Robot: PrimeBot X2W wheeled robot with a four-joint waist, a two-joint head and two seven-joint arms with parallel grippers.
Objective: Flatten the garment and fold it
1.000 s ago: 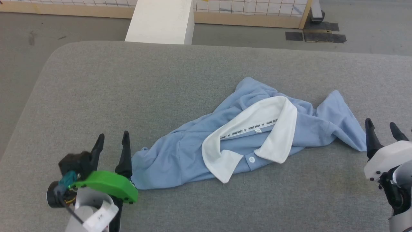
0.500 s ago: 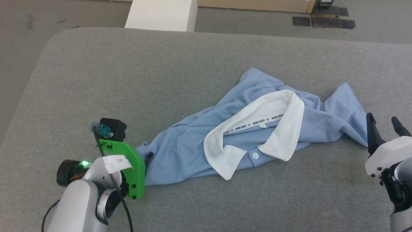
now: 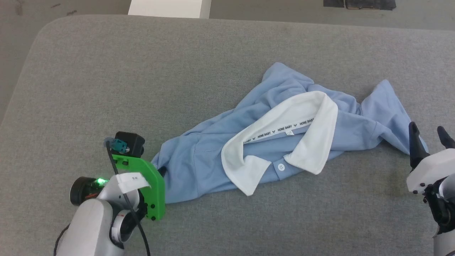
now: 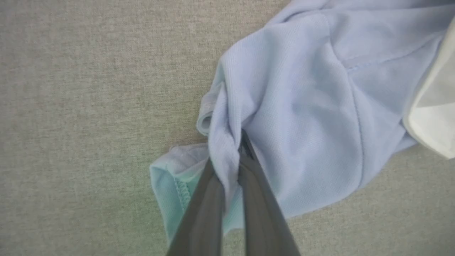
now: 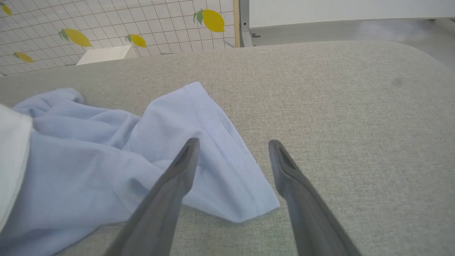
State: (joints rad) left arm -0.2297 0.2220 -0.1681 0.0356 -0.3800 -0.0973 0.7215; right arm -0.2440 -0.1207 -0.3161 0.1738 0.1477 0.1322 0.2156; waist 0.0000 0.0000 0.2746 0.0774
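Observation:
The garment (image 3: 199, 160), a light blue polo shirt, lies crumpled on the grey table with its white collar (image 3: 312, 142) folded open on top and a white button (image 3: 281, 166) below it. My left gripper (image 3: 160, 171) points down at the shirt's left end, under its green bracket. In the left wrist view the left gripper (image 4: 229, 149) is shut on a raised fold of the garment (image 4: 302, 117). My right gripper (image 3: 427, 133) stands open at the shirt's right tip. In the right wrist view the right gripper (image 5: 234, 142) straddles the sleeve hem (image 5: 213, 142) without touching it.
The grey padded table (image 3: 106, 89) has rounded far corners and bare cloth all around the shirt. A white box (image 3: 167, 7) stands on the floor beyond the far edge. A lemon-patterned grid panel (image 5: 106, 28) shows behind it.
My left gripper has tipped down onto the shirt's left end and shut on a fold there. The head camera has tilted downward. The right gripper stays open in place.

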